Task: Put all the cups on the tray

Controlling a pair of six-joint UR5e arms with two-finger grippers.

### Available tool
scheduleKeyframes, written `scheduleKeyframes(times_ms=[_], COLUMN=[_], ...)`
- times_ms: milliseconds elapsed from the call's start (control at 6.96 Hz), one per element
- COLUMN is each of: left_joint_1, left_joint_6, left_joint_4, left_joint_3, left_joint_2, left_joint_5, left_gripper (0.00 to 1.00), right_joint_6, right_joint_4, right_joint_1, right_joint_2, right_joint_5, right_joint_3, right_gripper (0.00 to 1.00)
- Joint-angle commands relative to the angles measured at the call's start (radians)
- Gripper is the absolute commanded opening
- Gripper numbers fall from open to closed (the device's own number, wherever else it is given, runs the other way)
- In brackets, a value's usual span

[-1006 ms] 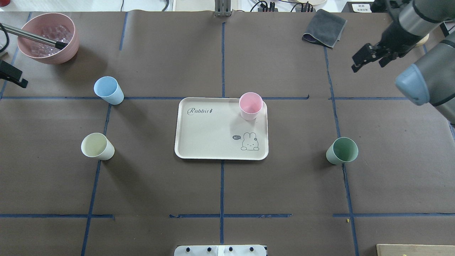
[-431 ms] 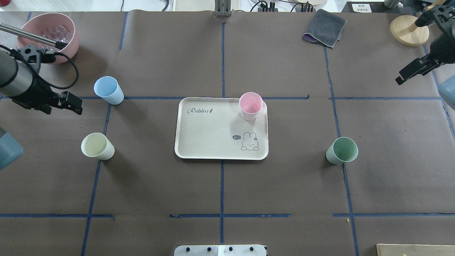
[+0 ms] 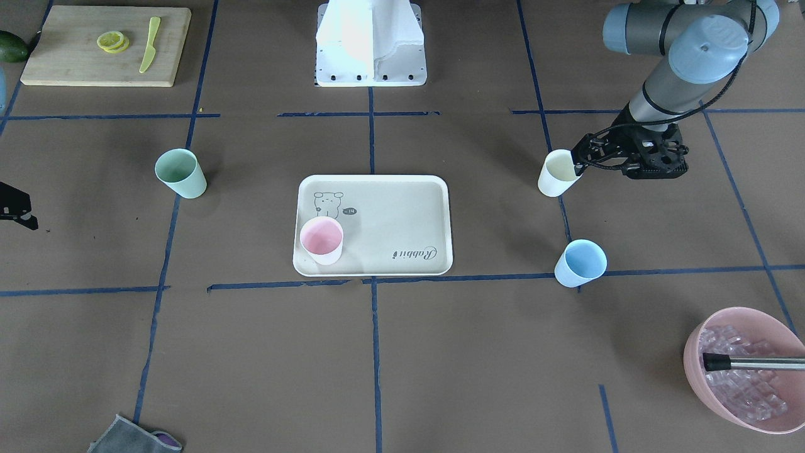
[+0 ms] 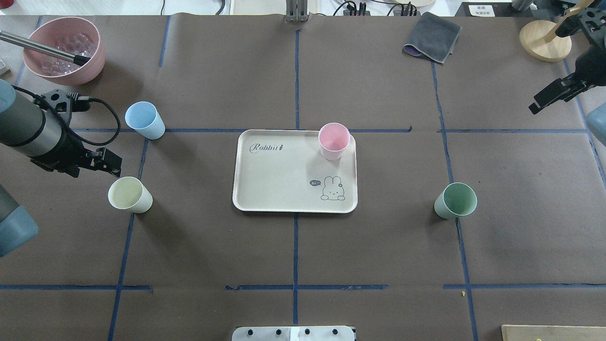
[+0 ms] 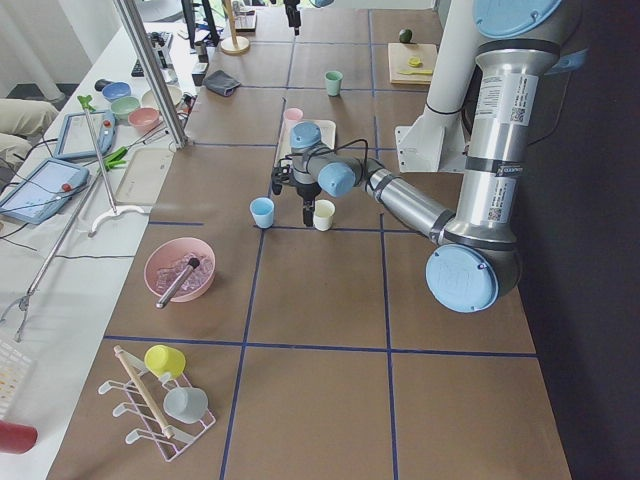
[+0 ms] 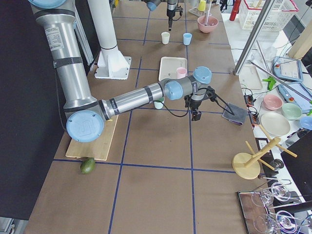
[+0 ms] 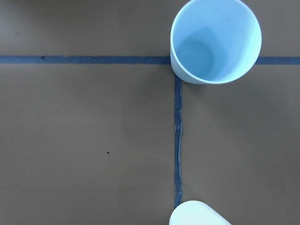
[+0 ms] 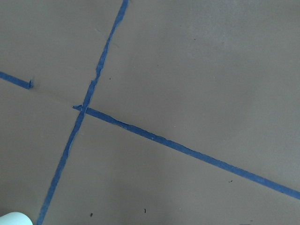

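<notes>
The cream-beige tray [image 4: 279, 180] lies mid-table, with the pink cup [image 4: 334, 140] upright on its far right corner. The cream-white cup [image 4: 129, 195] and the light blue cup [image 4: 144, 120] stand upright to the tray's left. The green cup [image 4: 456, 200] stands to its right. My left gripper [image 4: 113, 163] is open and empty, just beside the cream-white cup's [image 3: 558, 173] rim, between it and the blue cup [image 7: 215, 40]. My right gripper [image 4: 532, 108] is open and empty at the far right, well away from every cup.
A pink bowl [image 4: 64, 49] of ice cubes with a metal tool in it stands at the far left corner. A grey cloth [image 4: 433, 37] and a wooden stand [image 4: 544, 40] are at the far right. A cutting board [image 3: 107, 47] lies at the near right corner.
My left arm has come in from the left edge and moved down to the cream-white cup. My right arm has drawn back from above the table to the right edge. No cup has moved.
</notes>
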Motion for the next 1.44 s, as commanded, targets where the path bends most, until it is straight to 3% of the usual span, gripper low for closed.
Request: scheduleKeyframes(times_ms=[0, 288, 431, 575, 719, 862, 1294], left_joint_1=[0.05, 0.117, 0.117, 0.117, 0.115, 0.114, 0.057], left_joint_6=[-0.041, -0.086, -0.086, -0.106, -0.13, -0.13, -0.263], left_joint_4=[-0.001, -0.001, -0.001, -0.001, -0.001, 0.002, 0.005], left_joint_3=[-0.001, 0.01, 0.016, 0.019, 0.016, 0.003, -0.014], left_joint_2=[0.008, -0.003, -0.001, -0.001, -0.001, -0.003, -0.1], left_joint_5=[-0.002, 0.001, 0.004, 0.018, 0.016, 0.018, 0.019], left_gripper=[1.0, 1.0, 0.93, 0.58, 0.15, 0.0, 0.0], right_joint_6=[0.003, 0.003, 0.003, 0.003, 0.003, 0.003, 0.004], right_joint_4=[0.0, 0.0, 0.0, 0.0, 0.0, 0.0, 0.0], right_joint_1=[0.0, 0.0, 0.0, 0.0, 0.0, -0.001, 0.0], right_joint_2=[-0.001, -0.001, -0.001, -0.001, 0.001, 0.001, 0.001], right_joint_5=[-0.001, -0.001, -0.001, -0.001, -0.001, -0.001, -0.001], right_joint_3=[0.001, -0.001, -0.001, -0.001, -0.001, -0.001, 0.001], right_gripper=[0.99, 0.99, 0.99, 0.99, 0.99, 0.99, 0.99])
